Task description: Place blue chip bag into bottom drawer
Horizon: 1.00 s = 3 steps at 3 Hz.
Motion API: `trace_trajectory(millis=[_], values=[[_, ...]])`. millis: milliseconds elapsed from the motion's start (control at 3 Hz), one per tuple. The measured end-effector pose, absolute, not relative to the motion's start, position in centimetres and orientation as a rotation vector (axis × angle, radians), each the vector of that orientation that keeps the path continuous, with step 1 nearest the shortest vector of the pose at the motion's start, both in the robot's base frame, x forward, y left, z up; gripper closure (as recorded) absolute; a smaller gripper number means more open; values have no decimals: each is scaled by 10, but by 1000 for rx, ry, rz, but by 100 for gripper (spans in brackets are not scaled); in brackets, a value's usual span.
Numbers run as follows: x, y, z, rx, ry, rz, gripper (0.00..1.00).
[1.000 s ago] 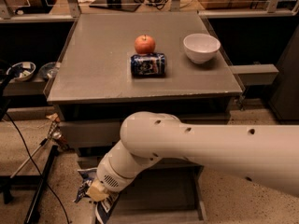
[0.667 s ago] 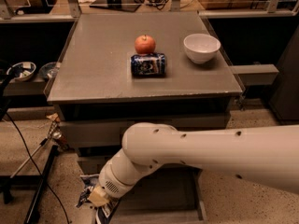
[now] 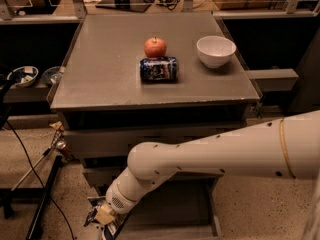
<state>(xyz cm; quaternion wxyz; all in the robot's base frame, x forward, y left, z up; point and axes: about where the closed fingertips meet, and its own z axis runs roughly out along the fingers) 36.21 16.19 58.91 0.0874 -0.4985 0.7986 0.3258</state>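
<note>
While the white arm (image 3: 215, 151) reaches down from the right side to the lower left, its pincer (image 3: 104, 217) is low, near the floor, at the front left corner of the bottom drawer (image 3: 175, 211). The pincer is closed on the blue chip bag (image 3: 93, 218); the dark crinkly foil with some white print shows on both sides of it. The bag hangs at the left edge of the drawer, and I cannot tell if it is over the tray or just outside of it. The bottom drawer is pulled out, and its dark grey inside is partly hidden behind the arm. On the grey counter (image 3: 105, 69) above, a red apple (image 3: 155, 47) stands just behind a blue can (image 3: 159, 69) that lies on its side. A white bowl (image 3: 215, 50) stands to the right of them, near but apart. A black cable (image 3: 30, 169) runs over the floor on the left.
</note>
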Motion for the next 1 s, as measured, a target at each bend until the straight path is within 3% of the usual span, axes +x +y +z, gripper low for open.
trace_trajectory(millis=[1000], values=[[358, 161, 544, -1422, 2494, 945, 100]])
